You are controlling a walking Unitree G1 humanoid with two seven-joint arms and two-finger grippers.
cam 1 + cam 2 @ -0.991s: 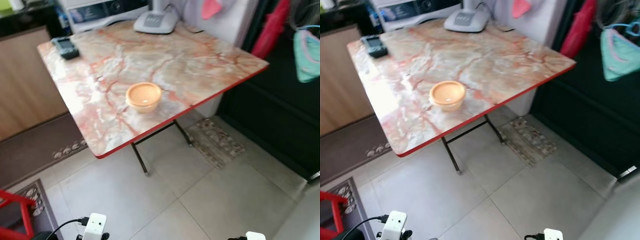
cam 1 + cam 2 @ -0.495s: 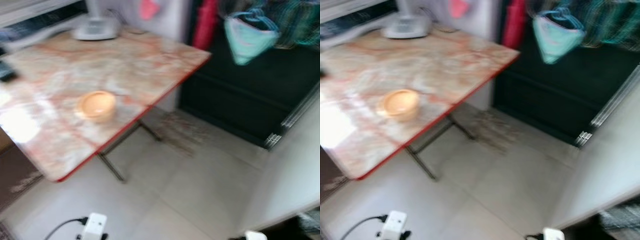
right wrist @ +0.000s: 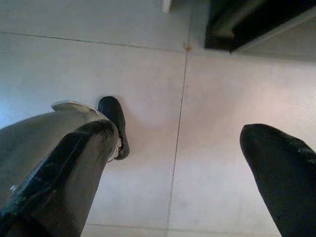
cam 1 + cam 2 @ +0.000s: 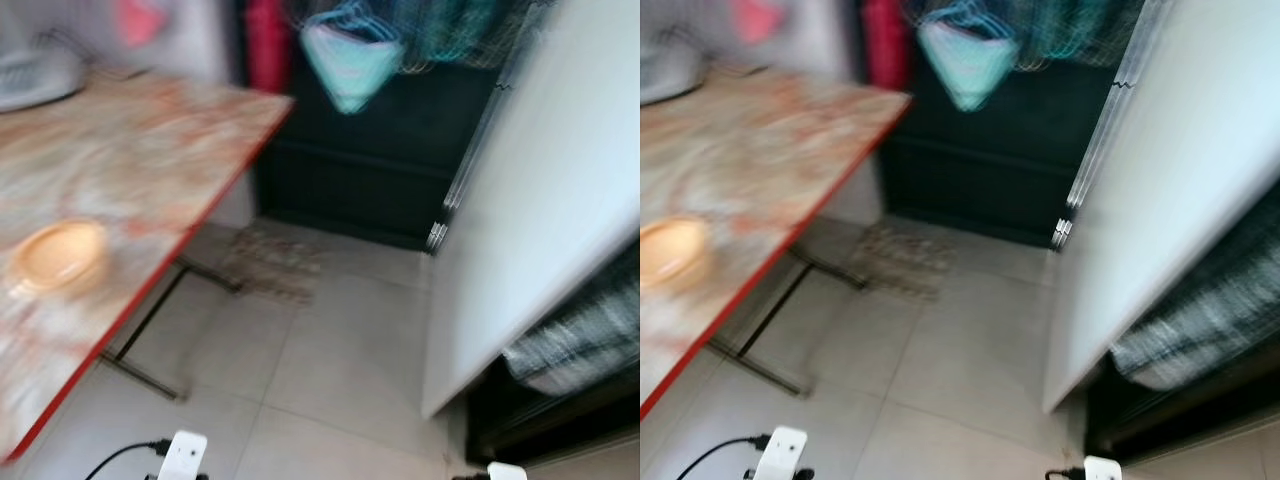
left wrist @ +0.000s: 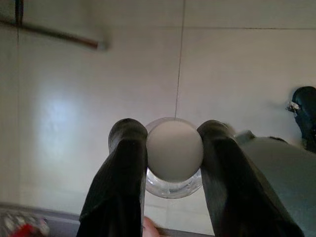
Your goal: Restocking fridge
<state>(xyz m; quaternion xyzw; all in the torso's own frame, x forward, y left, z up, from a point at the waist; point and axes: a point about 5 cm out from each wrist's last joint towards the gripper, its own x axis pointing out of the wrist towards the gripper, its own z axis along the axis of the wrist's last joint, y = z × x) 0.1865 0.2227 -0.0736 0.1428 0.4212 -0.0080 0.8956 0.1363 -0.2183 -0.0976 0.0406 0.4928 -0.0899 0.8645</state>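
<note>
Bottle (image 5: 174, 157) sits pinched between the left gripper (image 5: 170, 148) fingers, seen cap-end on: pale round cap, clear ribbed rim behind it. Looks like a small clear plastic bottle, though contents can't be read. My guess: light, rigid at the cap and neck, thin and slick on the body, so it could squash or slip if squeezed lower down. Current hold at the cap/neck looks like the right spot; both fingers touch it on opposite sides, centred.

Arm hangs low, with the bottle over the tiled floor (image 5: 237, 74).

Right gripper (image 3: 182, 163) is spread wide, holding nothing, also pointed at the floor beside a person's foot (image 3: 114, 123).

Head views are blurred. White fridge door (image 4: 540, 200) stands open on the right, with a dark compartment (image 4: 570, 360) behind it holding something striped that is too smeared to identify. Marble table (image 4: 120, 170) with an orange bowl (image 4: 55, 258) stands to the left, well apart from the fridge. Mat (image 4: 272, 262) lies between them.
</note>
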